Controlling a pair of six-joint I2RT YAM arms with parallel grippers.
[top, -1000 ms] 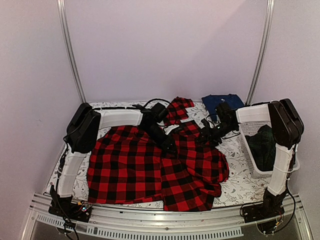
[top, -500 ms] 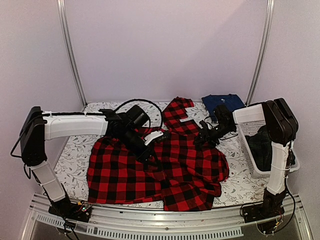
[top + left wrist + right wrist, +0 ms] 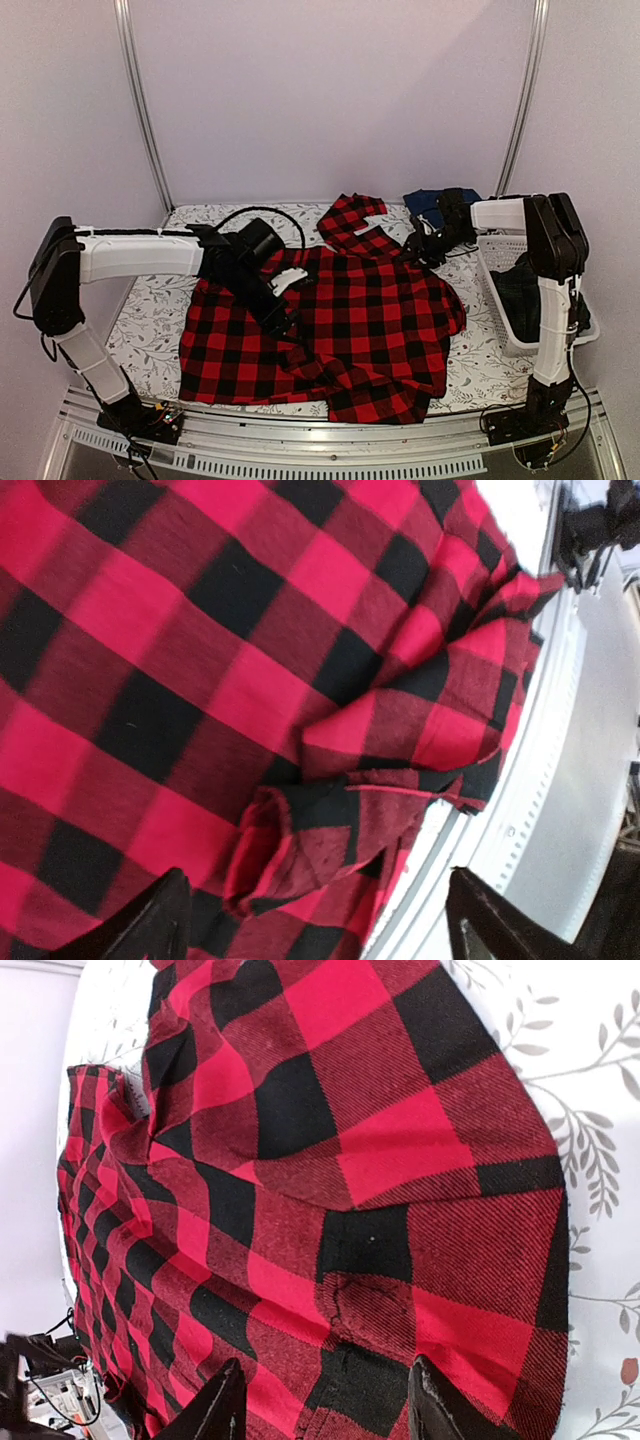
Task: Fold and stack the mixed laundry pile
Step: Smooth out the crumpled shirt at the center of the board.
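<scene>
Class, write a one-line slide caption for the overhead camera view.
Left tool and right tool over a red-and-black checked shirt spread on the floral table cloth; white basket at right.

The table is covered by a white table cloth printed with grey leaf sprigs [image 3: 150, 325], bare along the left edge and in the near right corner. A red-and-black checked flannel shirt [image 3: 350, 320] lies spread over most of the middle. Its lower part is rumpled and folded at the near edge, and one narrow part reaches toward the far edge. A navy blue folded garment [image 3: 425, 203] lies near the far right corner, only partly in sight. A white plastic lattice basket [image 3: 497, 290] stands along the right edge, just beside the shirt, with a strip of cloth showing between them.
</scene>
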